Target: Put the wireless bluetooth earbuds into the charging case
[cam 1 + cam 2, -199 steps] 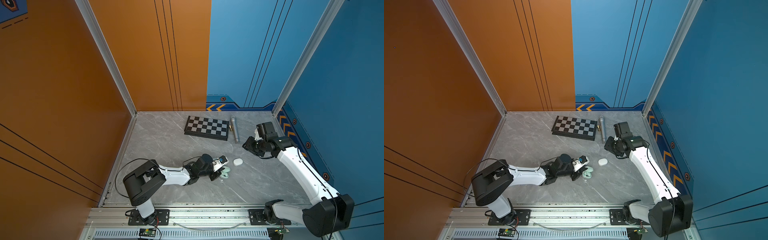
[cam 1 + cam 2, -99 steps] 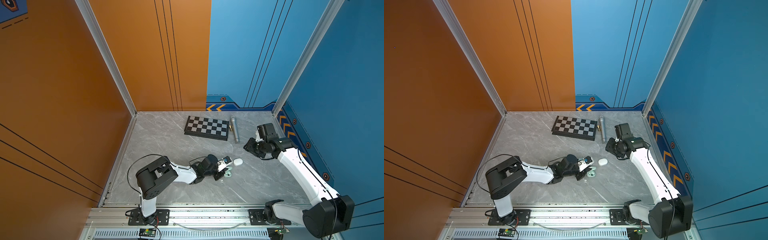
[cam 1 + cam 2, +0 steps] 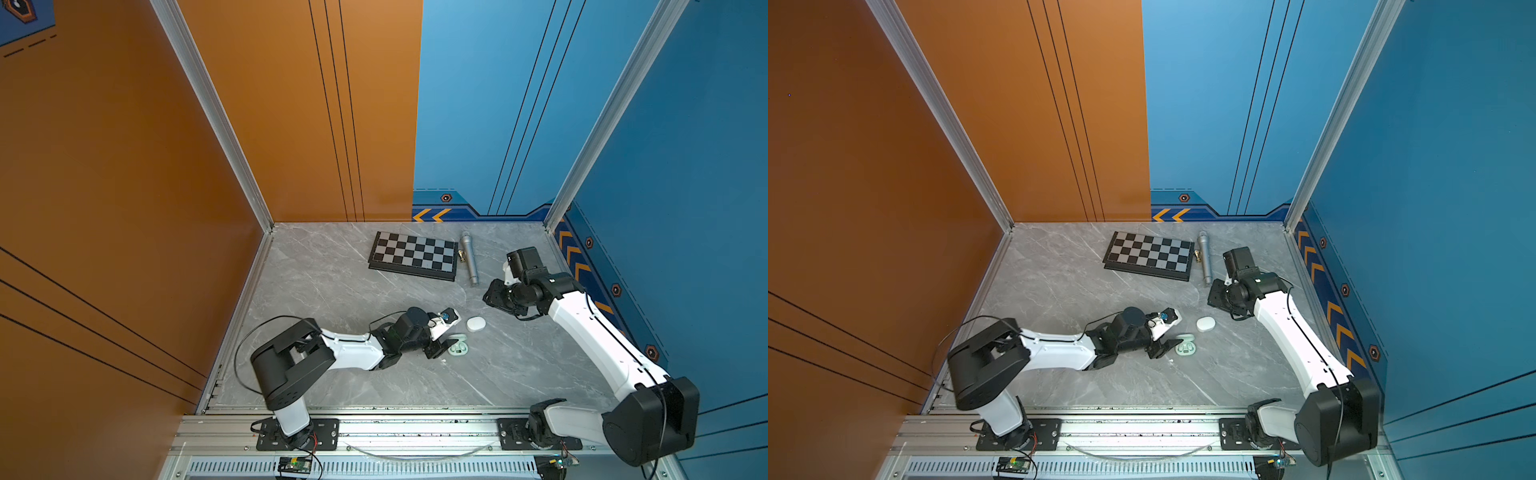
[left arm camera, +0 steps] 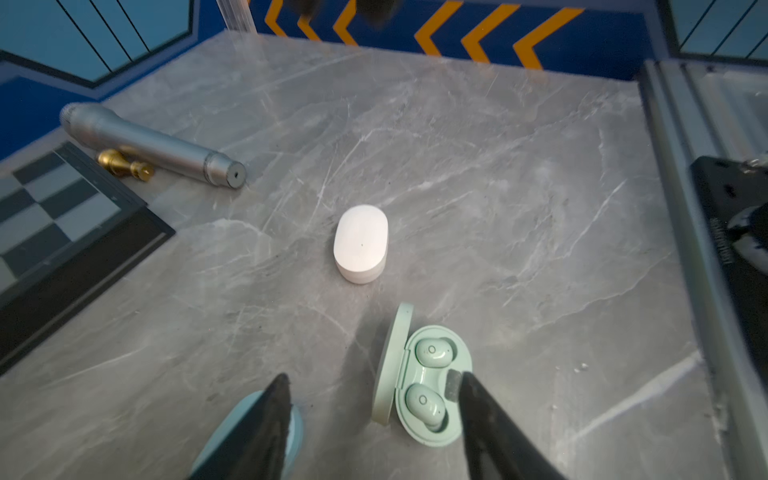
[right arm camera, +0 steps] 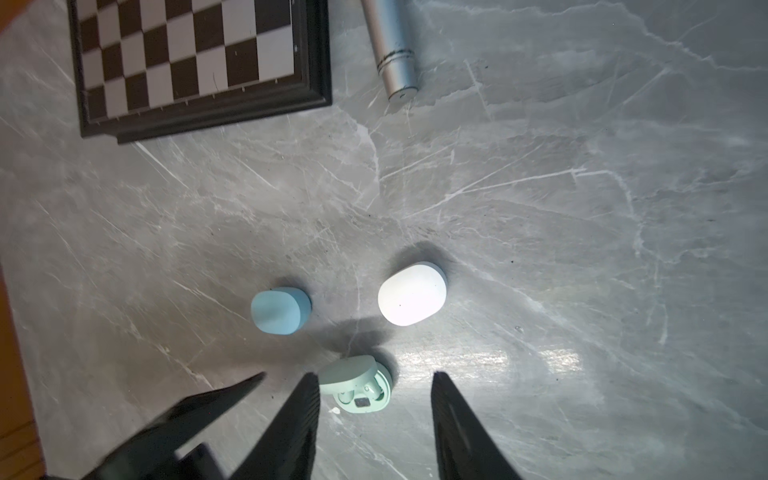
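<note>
The mint green charging case [image 4: 419, 432] lies on the marble with its lid [image 4: 392, 365] swung up. Two mint earbuds sit in its wells, side by side. My left gripper [image 4: 372, 386] is open and low over the table, one finger beside the case's front rim and the other over a light blue case [image 4: 297, 432]. In both top views this gripper [image 3: 445, 338] [image 3: 1169, 338] is just left of the mint case [image 3: 458, 350] [image 3: 1185, 349]. My right gripper [image 5: 374, 384] [image 3: 493, 297] hangs open and empty, above and off to the right of the cases.
A shut white case [image 3: 476, 323] [image 5: 411, 295] lies just behind the mint one, and the shut light blue case [image 5: 280, 309] is to its left. At the back lie a chessboard [image 3: 413, 254], a silver cylinder [image 3: 468, 257] and a small brass piece [image 4: 124, 164].
My left gripper's jaws have gone from shut to wide open at the mint case. The right gripper's jaws have spread a little and it has hardly moved.
</note>
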`<state>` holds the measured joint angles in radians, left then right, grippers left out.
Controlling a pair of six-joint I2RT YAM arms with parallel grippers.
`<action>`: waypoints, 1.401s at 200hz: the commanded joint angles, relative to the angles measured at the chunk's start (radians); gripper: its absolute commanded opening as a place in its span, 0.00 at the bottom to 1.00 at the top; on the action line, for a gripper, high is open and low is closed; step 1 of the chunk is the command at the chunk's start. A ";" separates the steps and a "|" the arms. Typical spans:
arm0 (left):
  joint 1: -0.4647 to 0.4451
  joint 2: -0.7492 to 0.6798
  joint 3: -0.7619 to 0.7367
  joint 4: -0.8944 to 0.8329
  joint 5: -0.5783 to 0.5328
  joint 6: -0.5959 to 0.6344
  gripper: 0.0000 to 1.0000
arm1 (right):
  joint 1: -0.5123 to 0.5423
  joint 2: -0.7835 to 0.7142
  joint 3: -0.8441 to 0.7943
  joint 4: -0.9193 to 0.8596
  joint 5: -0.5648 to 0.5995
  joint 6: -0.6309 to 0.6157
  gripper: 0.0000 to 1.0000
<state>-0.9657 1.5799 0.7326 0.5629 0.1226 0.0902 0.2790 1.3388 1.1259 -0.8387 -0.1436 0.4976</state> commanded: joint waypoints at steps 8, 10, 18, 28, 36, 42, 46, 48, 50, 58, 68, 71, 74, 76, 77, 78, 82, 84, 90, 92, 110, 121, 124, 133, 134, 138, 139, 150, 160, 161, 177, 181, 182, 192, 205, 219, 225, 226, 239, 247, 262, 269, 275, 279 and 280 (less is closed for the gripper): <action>0.072 -0.268 -0.042 -0.141 -0.022 -0.092 0.98 | 0.080 0.118 0.070 -0.073 0.090 -0.212 0.49; 0.079 -0.284 -0.044 -0.156 -0.019 -0.097 0.98 | 0.087 0.127 0.073 -0.076 0.098 -0.218 0.49; 0.104 -0.348 -0.056 -0.209 -0.014 -0.127 0.98 | 0.110 0.157 0.091 -0.083 0.127 -0.247 0.49; 0.134 -0.425 -0.075 -0.270 -0.017 -0.168 0.98 | 0.138 0.189 0.105 -0.089 0.163 -0.277 0.49; 0.162 -0.479 -0.089 -0.314 -0.009 -0.195 0.98 | 0.158 0.210 0.110 -0.090 0.185 -0.294 0.49; 0.179 -0.516 -0.104 -0.341 -0.006 -0.207 0.98 | 0.172 0.223 0.109 -0.091 0.195 -0.302 0.49; 0.188 -0.539 -0.117 -0.353 -0.009 -0.213 0.98 | 0.181 0.231 0.106 -0.090 0.199 -0.306 0.49; 0.194 -0.553 -0.122 -0.359 -0.014 -0.217 0.98 | 0.184 0.235 0.104 -0.089 0.201 -0.307 0.49; 0.198 -0.563 -0.128 -0.364 -0.017 -0.220 0.98 | 0.190 0.238 0.102 -0.088 0.203 -0.309 0.49; 0.213 -0.603 -0.155 -0.369 -0.036 -0.239 0.98 | 0.207 0.249 0.087 -0.087 0.206 -0.314 0.48; 0.233 -0.645 -0.186 -0.355 -0.063 -0.264 0.98 | 0.226 0.259 0.065 -0.082 0.201 -0.313 0.48; 0.238 -0.655 -0.195 -0.351 -0.072 -0.271 0.98 | 0.232 0.261 0.057 -0.080 0.200 -0.311 0.48; 0.243 -0.663 -0.199 -0.350 -0.079 -0.278 0.98 | 0.239 0.261 0.048 -0.077 0.200 -0.307 0.48; 0.248 -0.667 -0.203 -0.349 -0.083 -0.282 0.98 | 0.242 0.262 0.043 -0.075 0.199 -0.306 0.48; 0.250 -0.669 -0.204 -0.349 -0.085 -0.286 0.98 | 0.244 0.262 0.040 -0.074 0.199 -0.305 0.48; 0.251 -0.672 -0.205 -0.349 -0.088 -0.288 0.98 | 0.245 0.263 0.038 -0.073 0.198 -0.305 0.48; 0.257 -0.678 -0.211 -0.349 -0.096 -0.295 0.98 | 0.253 0.262 0.027 -0.071 0.196 -0.301 0.48; 0.261 -0.682 -0.213 -0.349 -0.101 -0.299 0.98 | 0.257 0.261 0.022 -0.069 0.195 -0.297 0.48; 0.271 -0.688 -0.218 -0.350 -0.109 -0.311 0.98 | 0.266 0.260 0.007 -0.064 0.194 -0.288 0.47; 0.273 -0.689 -0.218 -0.350 -0.112 -0.313 0.98 | 0.269 0.259 0.004 -0.063 0.192 -0.286 0.47; 0.288 -0.691 -0.229 -0.350 -0.136 -0.337 0.98 | 0.294 0.236 -0.041 -0.046 0.170 -0.263 0.47; 0.298 -0.688 -0.231 -0.350 -0.141 -0.347 0.98 | 0.306 0.220 -0.067 -0.041 0.163 -0.249 0.47; 0.299 -0.687 -0.230 -0.350 -0.140 -0.350 0.98 | 0.309 0.214 -0.073 -0.041 0.160 -0.245 0.47; 0.308 -0.682 -0.229 -0.350 -0.136 -0.355 0.98 | 0.316 0.195 -0.093 -0.041 0.150 -0.234 0.47; 0.309 -0.682 -0.229 -0.350 -0.136 -0.356 0.98 | 0.317 0.193 -0.095 -0.041 0.150 -0.232 0.47; 0.312 -0.681 -0.229 -0.350 -0.133 -0.358 0.98 | 0.319 0.183 -0.104 -0.040 0.150 -0.228 0.47; 0.313 -0.681 -0.228 -0.350 -0.133 -0.359 0.98 | 0.321 0.180 -0.106 -0.040 0.150 -0.226 0.47; 0.323 -0.678 -0.226 -0.351 -0.129 -0.365 0.98 | 0.329 0.153 -0.128 -0.039 0.153 -0.213 0.46; 0.326 -0.676 -0.225 -0.354 -0.129 -0.369 0.98 | 0.334 0.128 -0.144 -0.040 0.153 -0.203 0.46; 0.326 -0.676 -0.225 -0.355 -0.129 -0.370 0.98 | 0.333 0.126 -0.146 -0.040 0.153 -0.202 0.46; 0.330 -0.680 -0.226 -0.354 -0.130 -0.374 0.98 | 0.336 0.081 -0.159 -0.038 0.144 -0.191 0.46; 0.329 -0.681 -0.228 -0.355 -0.132 -0.374 0.98 | 0.337 0.071 -0.160 -0.037 0.141 -0.189 0.46; 0.330 -0.682 -0.228 -0.355 -0.132 -0.375 0.98 | 0.337 0.068 -0.159 -0.038 0.139 -0.189 0.46; 0.331 -0.689 -0.230 -0.355 -0.135 -0.374 0.98 | 0.339 0.039 -0.157 -0.034 0.129 -0.188 0.46; 0.329 -0.700 -0.237 -0.355 -0.144 -0.378 0.98 | 0.338 0.007 -0.144 -0.030 0.113 -0.184 0.46; 0.329 -0.714 -0.247 -0.354 -0.158 -0.383 0.98 | 0.338 -0.015 -0.129 -0.022 0.094 -0.173 0.46; 0.330 -0.719 -0.251 -0.355 -0.164 -0.386 0.98 | 0.335 -0.018 -0.122 -0.018 0.076 -0.164 0.46; 0.330 -0.719 -0.252 -0.354 -0.164 -0.386 0.98 | 0.335 -0.018 -0.121 -0.017 0.074 -0.162 0.46; 0.330 -0.729 -0.256 -0.355 -0.173 -0.390 0.98 | 0.332 -0.008 -0.106 -0.016 0.048 -0.108 0.47; 0.329 -0.732 -0.257 -0.355 -0.176 -0.391 0.98 | 0.330 0.009 -0.100 -0.018 0.016 -0.066 0.50; 0.330 -0.735 -0.258 -0.354 -0.180 -0.394 0.98 | 0.329 0.055 -0.092 -0.050 -0.011 0.032 0.55; 0.330 -0.736 -0.258 -0.354 -0.182 -0.394 0.98 | 0.327 0.077 -0.094 -0.063 -0.037 0.070 0.57; 0.328 -0.736 -0.256 -0.354 -0.182 -0.394 0.98 | 0.328 0.092 -0.098 -0.064 -0.060 0.099 0.59; 0.328 -0.737 -0.256 -0.354 -0.182 -0.394 0.98 | 0.331 0.100 -0.104 -0.061 -0.069 0.116 0.60; 0.329 -0.737 -0.256 -0.354 -0.182 -0.394 0.98 | 0.332 0.101 -0.105 -0.061 -0.070 0.120 0.60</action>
<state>-0.6460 0.8589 0.4862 0.2123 -0.0277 -0.2901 0.6086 1.3819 1.0203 -0.8715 -0.1211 0.4534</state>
